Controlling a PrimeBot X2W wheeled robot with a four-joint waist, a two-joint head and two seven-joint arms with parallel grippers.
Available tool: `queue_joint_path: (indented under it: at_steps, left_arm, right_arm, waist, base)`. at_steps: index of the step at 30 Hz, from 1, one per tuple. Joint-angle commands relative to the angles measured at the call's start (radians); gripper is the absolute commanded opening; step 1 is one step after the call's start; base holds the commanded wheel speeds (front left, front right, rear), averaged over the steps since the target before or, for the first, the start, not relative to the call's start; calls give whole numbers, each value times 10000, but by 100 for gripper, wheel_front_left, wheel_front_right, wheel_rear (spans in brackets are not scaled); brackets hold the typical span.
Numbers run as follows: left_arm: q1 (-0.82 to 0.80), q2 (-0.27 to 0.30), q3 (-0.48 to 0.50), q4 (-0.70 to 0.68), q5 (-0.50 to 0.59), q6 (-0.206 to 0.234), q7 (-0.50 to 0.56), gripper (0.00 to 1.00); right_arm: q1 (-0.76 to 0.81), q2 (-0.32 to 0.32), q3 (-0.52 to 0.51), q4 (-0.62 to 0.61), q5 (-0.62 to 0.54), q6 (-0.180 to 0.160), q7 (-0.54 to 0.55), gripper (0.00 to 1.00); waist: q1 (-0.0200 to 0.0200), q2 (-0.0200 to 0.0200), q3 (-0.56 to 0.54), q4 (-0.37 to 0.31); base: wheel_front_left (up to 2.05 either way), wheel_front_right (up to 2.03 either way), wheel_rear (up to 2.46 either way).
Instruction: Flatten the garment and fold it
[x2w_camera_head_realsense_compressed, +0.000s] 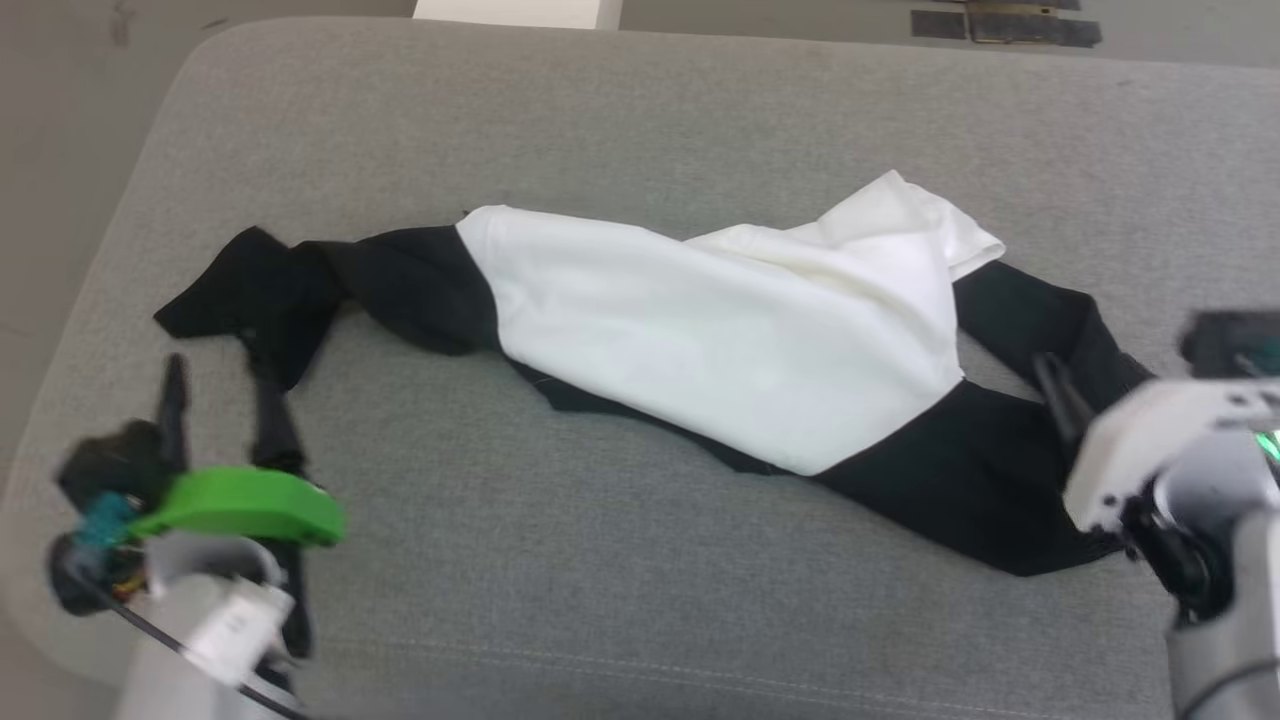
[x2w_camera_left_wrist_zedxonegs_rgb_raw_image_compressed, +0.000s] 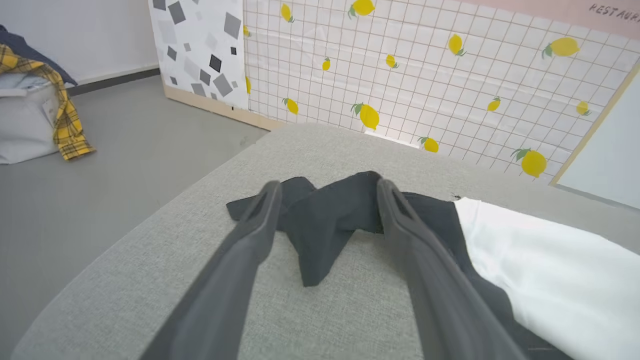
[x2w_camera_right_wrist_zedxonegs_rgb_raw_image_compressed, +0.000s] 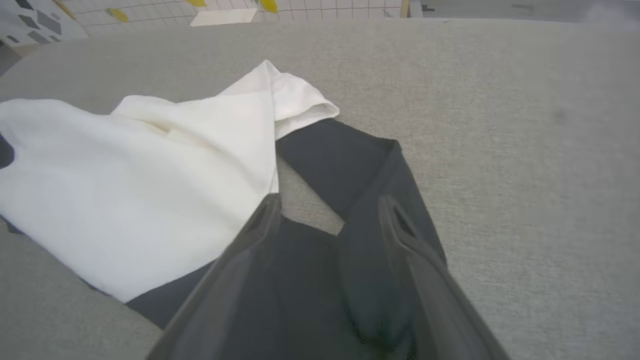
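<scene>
The garment (x2w_camera_head_realsense_compressed: 720, 330) lies crumpled across the grey cushion (x2w_camera_head_realsense_compressed: 640, 120), with a white body in the middle and black sleeves trailing left and right. My left gripper (x2w_camera_head_realsense_compressed: 220, 378) stands open at the tip of the left black sleeve (x2w_camera_left_wrist_zedxonegs_rgb_raw_image_compressed: 320, 235), which lies loose on the cushion between the fingers. My right gripper (x2w_camera_head_realsense_compressed: 1065, 385) hovers open over the right black sleeve (x2w_camera_right_wrist_zedxonegs_rgb_raw_image_compressed: 350, 165), and its fingers (x2w_camera_right_wrist_zedxonegs_rgb_raw_image_compressed: 400, 235) hold nothing. The white part (x2w_camera_right_wrist_zedxonegs_rgb_raw_image_compressed: 125, 190) is bunched up with a folded flap at its far right end.
The cushion's rounded left edge (x2w_camera_head_realsense_compressed: 60, 400) drops to a grey floor (x2w_camera_left_wrist_zedxonegs_rgb_raw_image_compressed: 125, 150). A lemon-patterned panel (x2w_camera_left_wrist_zedxonegs_rgb_raw_image_compressed: 425, 75) stands behind the cushion. A yellow plaid cloth (x2w_camera_left_wrist_zedxonegs_rgb_raw_image_compressed: 65, 115) hangs over a pile on the floor, far left. Dark strips (x2w_camera_head_realsense_compressed: 1010, 25) lie beyond the far edge.
</scene>
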Motion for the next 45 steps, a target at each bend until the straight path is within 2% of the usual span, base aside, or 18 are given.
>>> queue_joint_path:
  at_steps: [1,5,12,18,23,24,25,29,33,38,43,44,45]
  left_arm:
    - [229,-198,-104,-475,289,-58,-65,100]
    - [621,-773,-279,-1652,859,-220,-72,100]
    - [378,-1315,-724,-1868,1077,-636,-74,100]
    - [123,-1457,-1001,-1644,958,-824,-75,100]
    - [-4,-1483,-1255,-1532,708,-837,-75,100]
    - [-42,-1484,-1354,-1520,598,-810,-75,100]
    - [-75,-1485,-1432,-1516,529,-785,-75,100]
    - [-193,-1486,-1716,-1547,297,-689,-75,100]
    - [-326,-1487,-2004,-1569,120,-627,-75,100]
    - [-478,-1488,-2244,-1553,-24,-610,-76,100]
    - [-499,-1488,-2287,-1525,-66,-575,-76,100]
    - [-473,-1488,-2267,-1501,-66,-560,-76,100]
    - [-427,-1488,-2242,-1480,-46,-549,-76,100]
  right_arm:
    - [-538,-199,310,183,-199,-13,90,100]
    - [-2035,-523,1209,1300,-612,-13,586,100]
    - [-4570,-992,2823,3635,-1550,-13,1281,100]
    - [-5532,-1261,4080,5181,-1642,-13,2001,100]
    - [-5807,-1544,4705,5839,-1532,-13,2497,100]
    - [-5881,-1593,4698,5902,-1453,-13,2564,38]
    - [-5959,-1626,4701,5920,-1400,-13,2573,0]
    - [-6580,-1685,4446,5768,-1210,-13,2130,0]
    - [-7659,-1607,3786,5593,-1562,-13,1208,0]
    - [-9008,-1367,3035,5703,-2523,-13,131,0]
    - [-9380,-1150,2358,6144,-3672,-13,-617,0]
    - [-9313,-989,2147,6380,-3707,-13,-607,42]
    - [-9231,-839,2026,6577,-3748,-13,-603,100]
  waist:
    - [0,-1,141,223]
    - [0,-1,506,708]
    - [0,-1,1337,1800]
    - [0,-1,1825,2385]
    - [0,-1,2049,2648]
    - [0,-1,2100,2711]
    - [0,-1,2131,2756]
    - [0,-1,2271,2935]
    - [0,-1,2434,3192]
    - [0,-1,2578,3520]
    - [0,-1,2545,3627]
    - [0,-1,2474,3598]
    - [0,-1,2393,3552]
  base:
    - [0,0,0]
    - [0,0,0]
    - [0,0,0]
    - [0,0,0]
    - [0,0,0]
    - [0,0,0]
    - [0,0,0]
    - [0,0,0]
    - [0,0,0]
    - [0,0,0]
    - [0,0,0]
    - [0,0,0]
    - [0,0,0]
